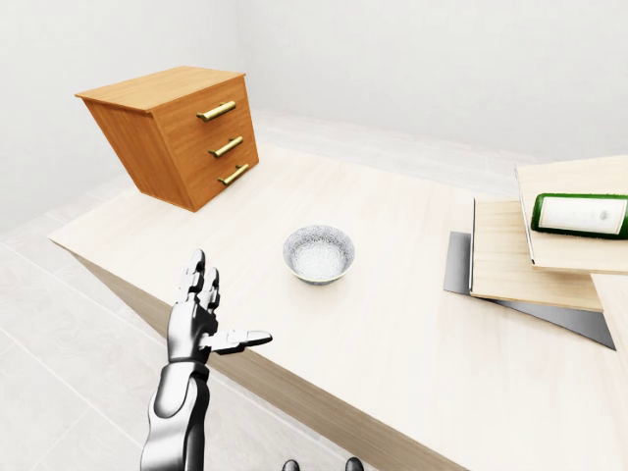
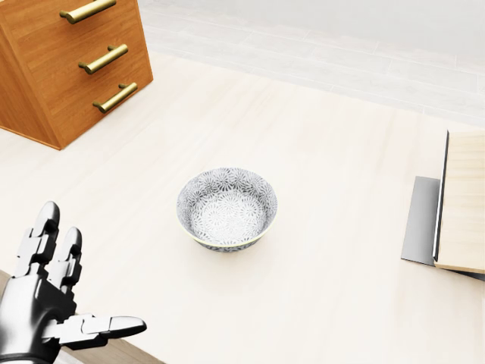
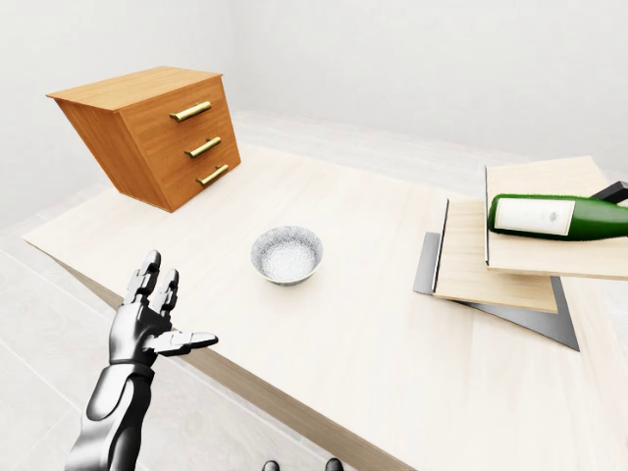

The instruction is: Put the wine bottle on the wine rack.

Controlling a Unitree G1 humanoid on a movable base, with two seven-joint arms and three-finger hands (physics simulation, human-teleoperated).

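Nearest us, our left hand (image 3: 149,316) hangs at the table's (image 3: 373,324) near edge, down-left of the patterned bowl (image 3: 287,255), fingers spread apart and holding nothing. Our right hand shows only a dark finger at the bottle's neck, so we cannot tell its state. Beyond the bowl to the upper left stands the wooden drawer chest (image 3: 147,132). Well to the bowl's right, the green wine bottle (image 3: 559,216) lies on its side across the stepped wooden wine rack (image 3: 496,270). We judge it is already placed, so the best course is to move the hand clear and avoid nudging the rack.
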